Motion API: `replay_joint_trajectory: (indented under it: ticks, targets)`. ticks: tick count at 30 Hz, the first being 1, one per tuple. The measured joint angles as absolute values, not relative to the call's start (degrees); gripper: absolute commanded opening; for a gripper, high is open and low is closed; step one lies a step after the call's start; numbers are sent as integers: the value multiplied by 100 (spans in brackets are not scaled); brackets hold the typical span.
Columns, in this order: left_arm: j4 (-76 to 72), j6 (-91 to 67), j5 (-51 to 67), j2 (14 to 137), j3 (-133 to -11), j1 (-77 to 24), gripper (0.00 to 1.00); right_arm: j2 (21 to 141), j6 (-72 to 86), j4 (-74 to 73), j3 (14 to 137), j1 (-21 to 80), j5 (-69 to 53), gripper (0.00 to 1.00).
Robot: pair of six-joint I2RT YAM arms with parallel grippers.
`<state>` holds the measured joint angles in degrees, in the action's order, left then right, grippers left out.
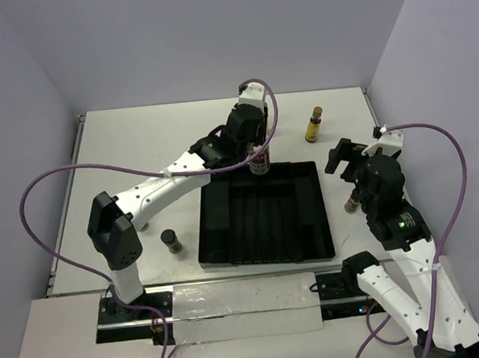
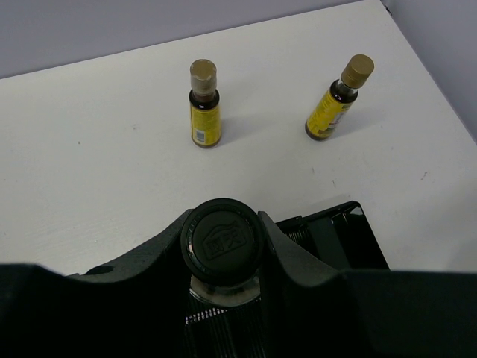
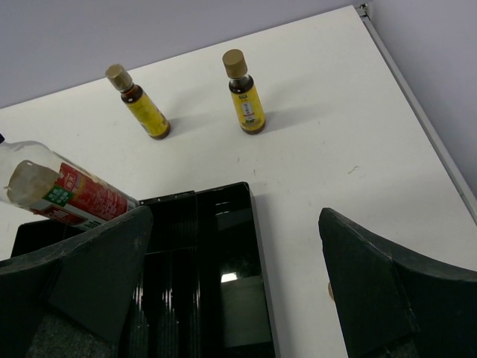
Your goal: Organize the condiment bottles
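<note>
My left gripper [image 1: 255, 150] is shut on the black cap [image 2: 221, 240] of the tall clear bottle with the red-white label [image 1: 259, 164], holding it upright over the far edge of the black ridged tray [image 1: 310, 231]. The bottle also shows in the right wrist view [image 3: 71, 195]. Two slim yellow bottles stand on the table beyond the tray [image 2: 203, 113] [image 2: 334, 112]; the top view shows only one [image 1: 313, 126]. A short dark jar [image 1: 171, 240] stands left of the tray. My right gripper [image 1: 350, 160] is open and empty above the tray's far right corner [image 3: 246, 195].
A small brown bottle [image 1: 351, 205] stands right of the tray, partly hidden under my right arm. The table's right edge and side wall are close to the right gripper. My left arm stretches across the table left of the tray.
</note>
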<state>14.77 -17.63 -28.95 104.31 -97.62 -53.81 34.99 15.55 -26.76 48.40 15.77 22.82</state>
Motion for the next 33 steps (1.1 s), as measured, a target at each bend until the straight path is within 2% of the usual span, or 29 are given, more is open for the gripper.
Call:
replay_joint_trajectory:
  ticks: [18,33]
  targets:
    - [1173,-1576,-3742,10372,-9173,-5977,10,3518,1555,-2672,4829,1577,2211,100]
    - [1090,-1560,-3899,10680,-9202,-6023,10,3536,1555,-2684,4827,1577,2187,100]
